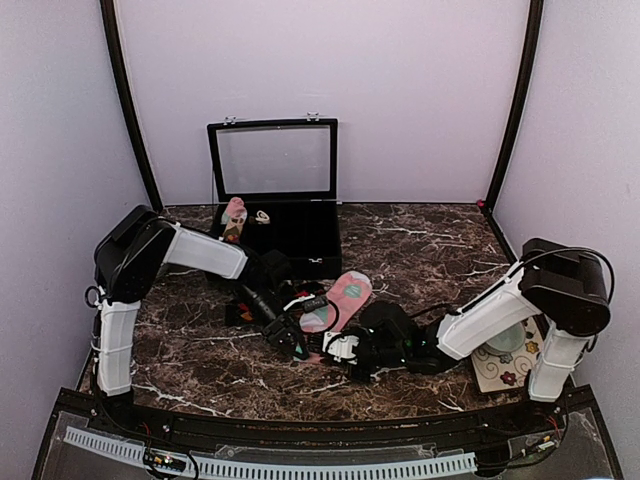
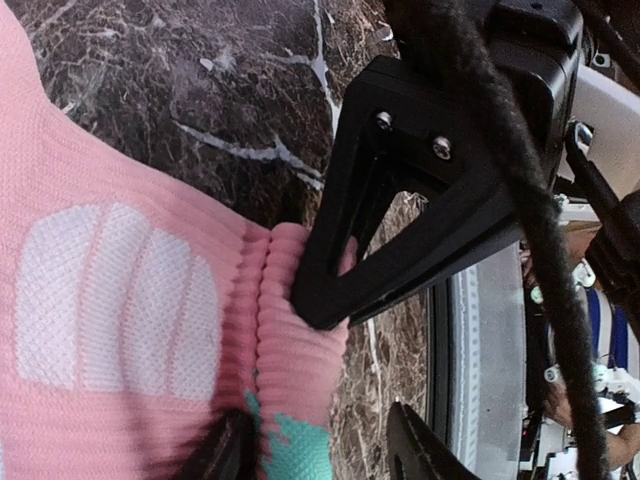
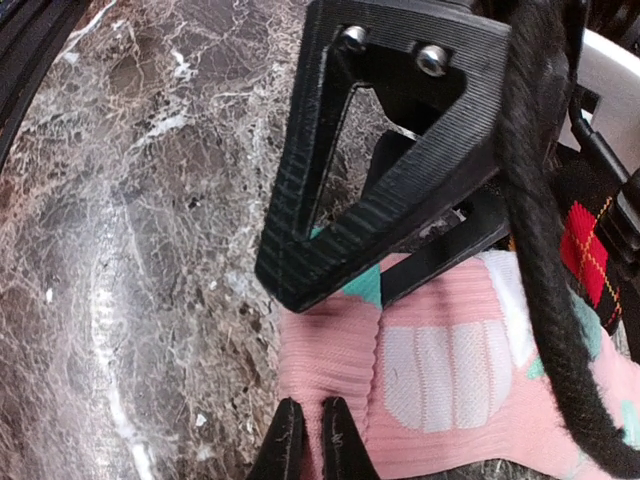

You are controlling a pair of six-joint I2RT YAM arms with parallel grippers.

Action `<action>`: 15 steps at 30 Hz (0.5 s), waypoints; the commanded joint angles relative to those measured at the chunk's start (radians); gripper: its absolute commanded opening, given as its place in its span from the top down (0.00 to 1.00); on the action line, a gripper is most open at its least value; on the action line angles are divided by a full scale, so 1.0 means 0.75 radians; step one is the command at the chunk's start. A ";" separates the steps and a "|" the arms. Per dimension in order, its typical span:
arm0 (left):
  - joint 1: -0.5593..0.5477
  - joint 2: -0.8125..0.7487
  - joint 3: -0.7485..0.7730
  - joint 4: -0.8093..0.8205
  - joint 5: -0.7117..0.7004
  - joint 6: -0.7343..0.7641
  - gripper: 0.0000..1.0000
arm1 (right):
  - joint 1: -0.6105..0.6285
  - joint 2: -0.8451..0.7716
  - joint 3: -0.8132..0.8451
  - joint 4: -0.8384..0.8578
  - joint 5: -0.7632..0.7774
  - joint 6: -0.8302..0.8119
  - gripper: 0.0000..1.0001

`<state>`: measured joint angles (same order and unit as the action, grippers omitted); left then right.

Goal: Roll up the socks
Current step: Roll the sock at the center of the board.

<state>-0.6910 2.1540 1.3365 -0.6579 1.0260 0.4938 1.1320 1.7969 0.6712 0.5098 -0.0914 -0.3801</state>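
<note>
The pink sock [image 1: 346, 294] lies flat on the marble mid-table, with white and teal spots. In the right wrist view my right gripper [image 3: 312, 442] is shut on a fold of the pink sock's [image 3: 450, 380] ribbed cuff. The black argyle sock [image 3: 587, 248] shows beside the pink one at the right edge. My left gripper [image 2: 322, 455] is open at the same cuff. One of its fingers [image 2: 222, 455] rests on the pink sock [image 2: 120, 300], the other hangs over bare marble. From above, the left gripper [image 1: 304, 328] and right gripper [image 1: 330, 345] meet at the sock's near end.
A black case [image 1: 290, 238] with its glass lid raised stands at the back centre. A pink-topped upright roll [image 1: 233, 218] and a small pale ring [image 1: 262, 216] are in it. A flowered mat [image 1: 503, 368] lies by the right arm's base. The table's front rail [image 2: 470, 380] is close.
</note>
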 commanded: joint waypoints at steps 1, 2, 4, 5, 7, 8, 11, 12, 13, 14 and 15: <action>0.023 -0.089 -0.091 0.012 -0.246 0.049 0.46 | -0.041 0.093 0.024 -0.113 -0.092 0.115 1.00; 0.023 -0.110 -0.105 0.018 -0.265 0.056 0.43 | -0.057 0.105 0.039 -0.141 -0.127 0.141 1.00; 0.026 -0.166 -0.137 0.037 -0.306 0.073 0.43 | -0.097 0.127 0.080 -0.209 -0.217 0.204 1.00; 0.030 -0.204 -0.165 0.061 -0.322 0.080 0.42 | -0.117 0.138 0.103 -0.248 -0.258 0.247 1.00; 0.034 -0.285 -0.211 0.093 -0.364 0.102 0.41 | -0.161 0.160 0.146 -0.327 -0.343 0.338 1.00; 0.033 -0.321 -0.229 0.105 -0.392 0.119 0.40 | -0.178 0.171 0.162 -0.364 -0.376 0.404 1.00; 0.035 -0.439 -0.295 0.169 -0.479 0.154 0.40 | -0.210 0.183 0.195 -0.443 -0.452 0.526 1.00; 0.034 -0.477 -0.320 0.193 -0.493 0.168 0.40 | -0.220 0.185 0.205 -0.468 -0.482 0.568 1.00; 0.036 -0.505 -0.341 0.209 -0.500 0.179 0.40 | -0.228 0.187 0.212 -0.489 -0.513 0.613 1.00; 0.035 -0.535 -0.355 0.222 -0.504 0.190 0.40 | -0.237 0.190 0.216 -0.507 -0.548 0.656 1.00; 0.035 -0.551 -0.365 0.223 -0.493 0.204 0.40 | -0.243 0.196 0.222 -0.525 -0.582 0.701 1.00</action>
<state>-0.6693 1.8328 1.1034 -0.5415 0.7155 0.5850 0.9741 1.8881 0.8440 0.3309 -0.4381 -0.0326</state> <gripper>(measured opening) 0.603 0.043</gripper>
